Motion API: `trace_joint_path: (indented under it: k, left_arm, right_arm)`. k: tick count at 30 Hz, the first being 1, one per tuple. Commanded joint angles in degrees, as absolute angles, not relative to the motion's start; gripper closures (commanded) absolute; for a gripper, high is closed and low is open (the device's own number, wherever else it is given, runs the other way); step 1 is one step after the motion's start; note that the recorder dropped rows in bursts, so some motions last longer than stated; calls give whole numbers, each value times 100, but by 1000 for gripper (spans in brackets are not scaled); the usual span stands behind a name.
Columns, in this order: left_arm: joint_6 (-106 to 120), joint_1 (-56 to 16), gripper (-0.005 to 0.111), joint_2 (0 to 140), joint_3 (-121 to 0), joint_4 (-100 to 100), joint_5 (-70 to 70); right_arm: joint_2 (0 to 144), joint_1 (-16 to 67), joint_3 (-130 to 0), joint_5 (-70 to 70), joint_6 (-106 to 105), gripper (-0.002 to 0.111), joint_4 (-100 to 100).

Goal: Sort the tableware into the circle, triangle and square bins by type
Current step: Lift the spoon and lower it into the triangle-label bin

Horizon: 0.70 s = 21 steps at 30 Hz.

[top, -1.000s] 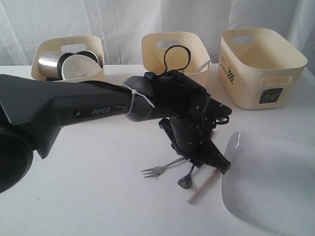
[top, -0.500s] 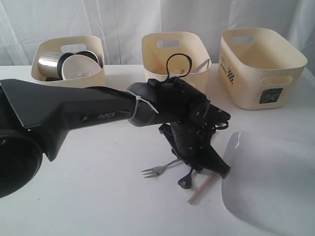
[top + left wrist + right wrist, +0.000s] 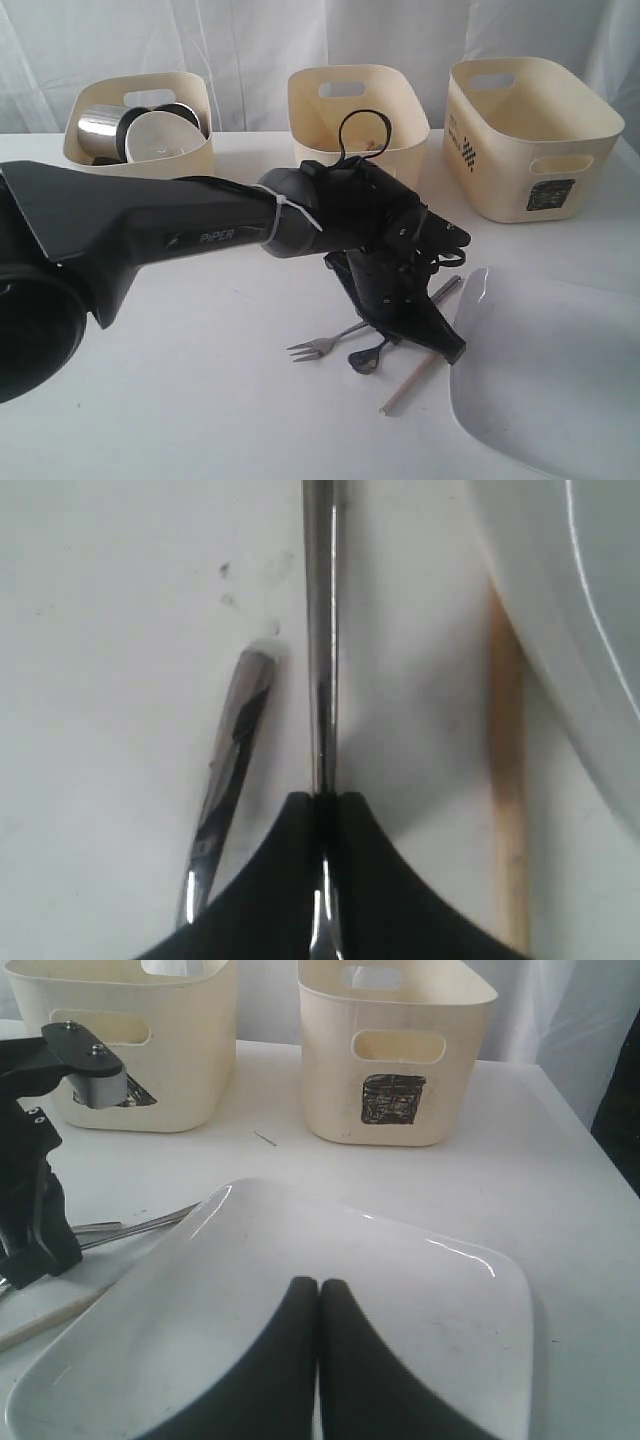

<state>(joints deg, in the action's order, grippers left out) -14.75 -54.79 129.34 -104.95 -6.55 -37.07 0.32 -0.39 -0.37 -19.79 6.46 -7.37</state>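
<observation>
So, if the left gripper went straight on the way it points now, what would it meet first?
The table, most likely. The left gripper points down at it, shut on a steel handle, with the chopstick and the white plate just beside. Whether the tips already touch it is unclear.

white table [image 3: 180, 420] w/ dark specks [image 3: 226, 572], white curtain [image 3: 250, 40] bkgd

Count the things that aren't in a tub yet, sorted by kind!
Steel cutlery: 2
Wooden chopstick: 1
White plate: 1
Total: 4
</observation>
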Motion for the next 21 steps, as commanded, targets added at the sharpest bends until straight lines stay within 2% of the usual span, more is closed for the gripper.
trace_joint_path:
  k: [1,12,15,18,21]
  left_arm:
    - [-1452,-5493,107,12846,-10474,-739,-3797]
    - [-1327,-5493,107,12099,-10474,-1295,-3563]
    - [-1327,-5493,107,11679,-10474,-1551,-3107]
    - [-1354,-5478,107,11350,-10474,-2704,-2348]
    - [-1736,-5234,107,11310,-10603,-3136,-1873]
  right_arm:
    - [0,-57,0,-1965,630,108,-729]
    - [0,-57,0,-1965,630,108,-729]
    - [0,-57,0,-1965,630,108,-729]
    - [0,-57,0,-1965,630,108,-729]
    - [0,-57,0,-1965,630,108,-729]
